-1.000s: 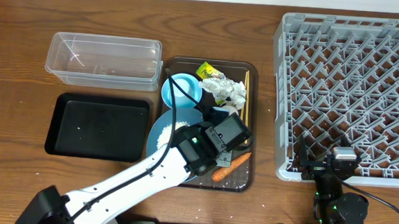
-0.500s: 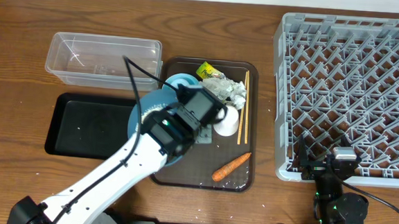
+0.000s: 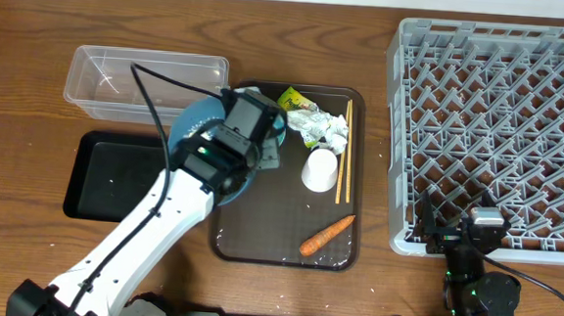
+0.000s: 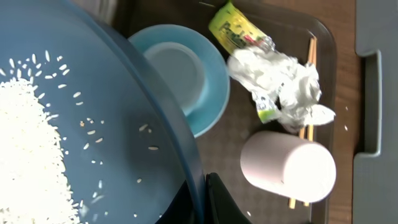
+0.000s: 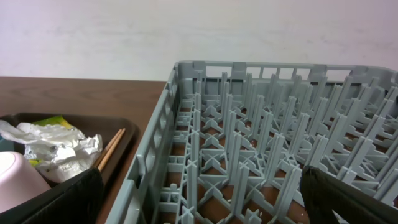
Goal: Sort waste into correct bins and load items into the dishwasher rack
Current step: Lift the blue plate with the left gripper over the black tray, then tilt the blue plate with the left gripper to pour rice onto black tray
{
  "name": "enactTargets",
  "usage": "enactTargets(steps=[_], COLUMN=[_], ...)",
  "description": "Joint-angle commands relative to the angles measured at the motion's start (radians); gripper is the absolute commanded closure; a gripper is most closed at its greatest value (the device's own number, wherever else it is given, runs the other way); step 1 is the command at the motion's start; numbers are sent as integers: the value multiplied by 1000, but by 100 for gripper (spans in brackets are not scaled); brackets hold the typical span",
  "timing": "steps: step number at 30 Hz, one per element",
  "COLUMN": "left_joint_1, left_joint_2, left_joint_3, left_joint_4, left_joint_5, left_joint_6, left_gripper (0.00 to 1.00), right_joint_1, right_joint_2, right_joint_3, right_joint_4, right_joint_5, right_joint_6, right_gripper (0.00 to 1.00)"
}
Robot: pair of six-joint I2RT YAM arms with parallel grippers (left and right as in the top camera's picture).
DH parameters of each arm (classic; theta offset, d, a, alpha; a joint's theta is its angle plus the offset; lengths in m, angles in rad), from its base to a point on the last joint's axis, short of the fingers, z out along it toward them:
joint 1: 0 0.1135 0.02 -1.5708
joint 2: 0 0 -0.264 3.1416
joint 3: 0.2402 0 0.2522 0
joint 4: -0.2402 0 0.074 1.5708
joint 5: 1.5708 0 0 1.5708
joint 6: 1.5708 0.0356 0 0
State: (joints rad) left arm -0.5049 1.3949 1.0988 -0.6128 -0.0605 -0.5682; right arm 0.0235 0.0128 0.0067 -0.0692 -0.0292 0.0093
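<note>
My left gripper is shut on the rim of the large blue plate. It holds the plate, with a heap of white rice, above the left edge of the brown serving tray. The light-blue bowl, yellow-green wrapper, crumpled paper, one white cup standing upside down, the chopsticks and the carrot lie in that tray. My right gripper is open and empty at the grey rack's front edge.
The clear tub stands at the back left. The black tray lies in front of it, partly under my left arm. The brown serving tray sits between these bins and the rack. Only one white cup is in view.
My left gripper has carried the blue plate with rice from the serving tray's front left up and back to the left, uncovering the cup and carrot. The right arm has not moved.
</note>
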Motion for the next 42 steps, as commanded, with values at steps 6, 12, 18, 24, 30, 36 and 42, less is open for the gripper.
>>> enactTargets(steps=[6,12,18,24,30,36,42], left_joint_1=[135,226,311,388,470,547,618], left_joint_2=[-16,-17,-17,-18,-30,-52,-84], left_joint_3=[26,26,26,26,26,26,25], left_joint_4=[30,47,54,54,54,37,13], left_joint_5=[168,311,438,549,679,784,880], left_joint_6=[30,30,37,37,45,52,68], left_gripper=[94,94,94,94,94,94,94], right_joint_1=[-5,-5,-5,-5,-5,-5,-5], right_joint_2=[-1,-1,-1,-1,-1,-1,-1], right_joint_3=[-1,-1,-1,-1,-1,-1,-1], right_joint_4=[-3,-3,-3,-3,-3,-3,-3], right_joint_5=[3,3,3,3,3,3,3], right_joint_6=[-14,-14,-14,-14,-14,-14,-14], right_gripper=[1,1,1,1,1,1,1])
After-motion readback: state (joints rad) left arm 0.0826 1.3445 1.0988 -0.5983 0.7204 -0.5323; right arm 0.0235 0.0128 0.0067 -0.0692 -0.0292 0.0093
